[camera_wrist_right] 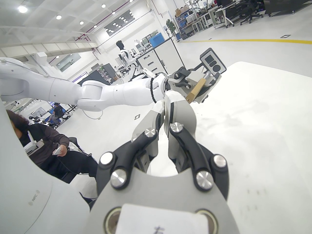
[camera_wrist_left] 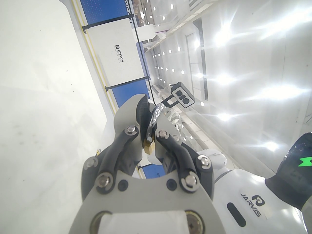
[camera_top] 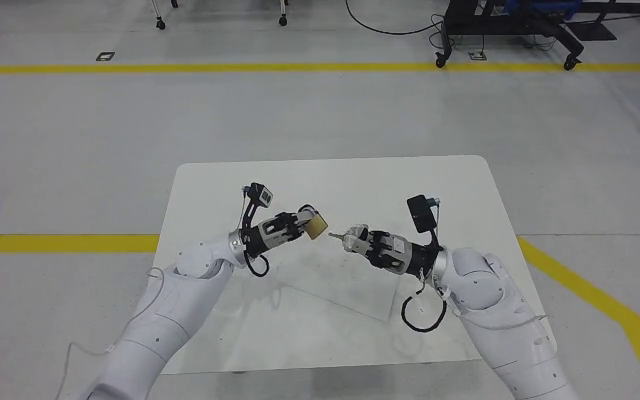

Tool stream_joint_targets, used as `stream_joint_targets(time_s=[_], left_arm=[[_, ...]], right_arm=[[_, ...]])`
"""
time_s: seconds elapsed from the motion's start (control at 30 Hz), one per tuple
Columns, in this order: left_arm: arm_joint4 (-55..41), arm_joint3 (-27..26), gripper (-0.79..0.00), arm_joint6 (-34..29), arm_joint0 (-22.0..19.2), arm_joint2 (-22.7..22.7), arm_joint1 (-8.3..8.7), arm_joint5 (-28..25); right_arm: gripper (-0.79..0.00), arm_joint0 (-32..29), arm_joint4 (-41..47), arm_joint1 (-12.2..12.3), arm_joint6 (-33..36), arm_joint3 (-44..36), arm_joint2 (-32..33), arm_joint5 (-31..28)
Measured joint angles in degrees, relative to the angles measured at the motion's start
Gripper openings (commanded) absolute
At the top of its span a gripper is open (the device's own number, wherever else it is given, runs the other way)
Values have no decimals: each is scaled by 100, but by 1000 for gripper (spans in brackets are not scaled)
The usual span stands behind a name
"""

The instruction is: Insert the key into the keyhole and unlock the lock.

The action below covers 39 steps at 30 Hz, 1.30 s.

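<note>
Hovering over the middle of the white table [camera_top: 220, 190], the two arms come nearly tip to tip, both clear of its surface. The left gripper [camera_top: 303, 224] is clamped on a small brass padlock [camera_top: 315, 225], fingers pinched narrow around it. Seen from that arm's wrist, the silvery shackle [camera_wrist_left: 154, 119] sits between the two pads and the brass body [camera_wrist_left: 148, 147] lies deeper between the fingers. From above, the lock is tilted, its brass body sticking out past the fingertips toward the right.

Just to the right of it and a touch nearer, the right gripper [camera_top: 350, 240] has its fingers drawn tight together. A thin sliver of metal, the key [camera_top: 338, 237], pokes out of them toward the lock. It is too small to make out its shape. From the right wrist, the two grey fingers press together, and just beyond their tips the padlock hangs slanted in the other gripper, one end of its body turned toward them. From above I can see a small gap between the key's tip and the padlock, so they look apart, though I cannot tell whether the key lines up with the keyhole.
</note>
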Motion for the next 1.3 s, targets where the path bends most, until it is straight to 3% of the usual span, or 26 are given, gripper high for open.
stream_joint_targets(time_s=[0.2, 0.37, 0.47, 0.63, 0.9, 1.3], left_arm=[[84, -36, -785, 83, 20, 10, 5, 9], [802, -513, -785, 892, 257, 43, -32, -402], [619, -663, -785, 1308, 449, 67, -110, -737], [45, -378, -785, 1501, 506, 132, -268, -1162], [302, 127, -785, 1798, 299, 243, -469, -1740], [558, 47, -785, 1903, 378, 60, -526, -1862]], right_arm=[[-785, 0, 0, 0, 0, 0, 0, 0], [-785, -63, 138, -13, -171, 11, -8, 159], [-785, -153, 320, -47, -575, 60, -15, 448], [-785, -426, 894, -111, -1033, -27, -181, 613], [-785, -549, 520, -153, -1122, -230, -331, 1296], [-785, -496, 377, -204, -1186, -191, -364, 1503]])
